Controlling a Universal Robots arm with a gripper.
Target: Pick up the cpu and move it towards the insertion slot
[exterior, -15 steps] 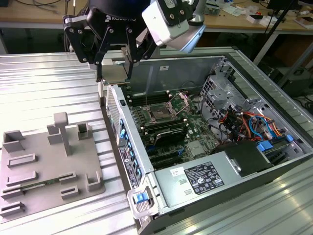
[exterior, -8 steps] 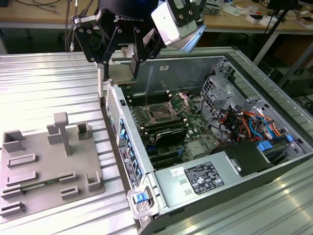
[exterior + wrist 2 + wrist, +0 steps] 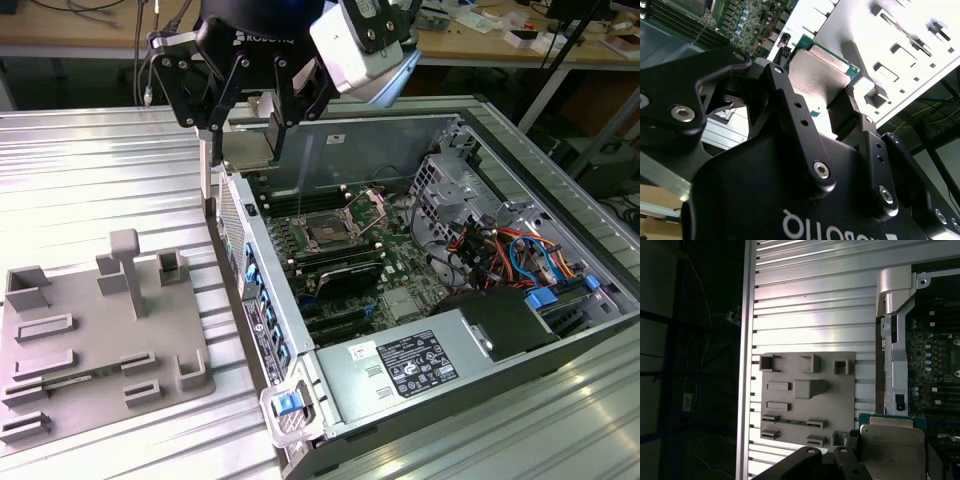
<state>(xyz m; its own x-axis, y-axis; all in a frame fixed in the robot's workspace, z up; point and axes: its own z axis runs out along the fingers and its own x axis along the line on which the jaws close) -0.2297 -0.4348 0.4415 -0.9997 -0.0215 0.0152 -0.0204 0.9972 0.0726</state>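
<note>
Claw (image 3: 243, 140) clenched on the cpu (image 3: 252, 140), which hangs in the air above the near wall of the open computer case (image 3: 420, 400), well clear of the desk (image 3: 100, 160). In the second wrist view the cpu (image 3: 820, 70) sits pinched between black fingers (image 3: 790, 107), its pale metal face toward the camera; in the first wrist view the cpu (image 3: 892, 450) shows with a green edge around the silvery plate. Inside the case, the insertion slot (image 3: 328, 230) lies on the green board with its metal clamp plate (image 3: 372, 207) swung up; the cpu is apart from it, off toward the exterior view's left. Beside the case, on the ribbed desk, rests the grey tray (image 3: 95, 335) with raised blocks.
</note>
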